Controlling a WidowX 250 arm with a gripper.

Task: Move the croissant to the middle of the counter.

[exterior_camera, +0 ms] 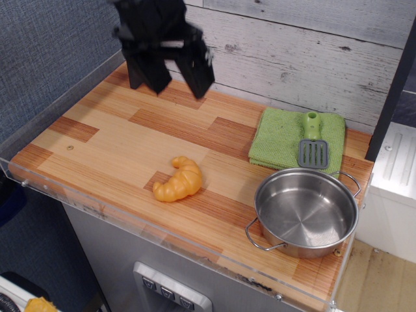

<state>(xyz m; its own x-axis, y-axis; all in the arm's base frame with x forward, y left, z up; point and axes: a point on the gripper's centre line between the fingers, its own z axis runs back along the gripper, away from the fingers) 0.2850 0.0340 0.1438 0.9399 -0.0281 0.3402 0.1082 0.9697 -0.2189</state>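
The croissant [177, 181] is a small glossy orange-yellow crescent lying flat on the wooden plank counter [110, 143], near the middle and a little toward the front edge. My black gripper [169, 78] hangs high above the counter's back left part, well clear of the croissant. Its two fingers are spread apart and hold nothing.
A steel pot [305, 211] stands at the front right. A green cloth [286, 136] lies behind it with a green-handled grey spatula [312, 146] on top. A clear acrylic rim [162, 235] edges the counter. A grey plank wall stands behind.
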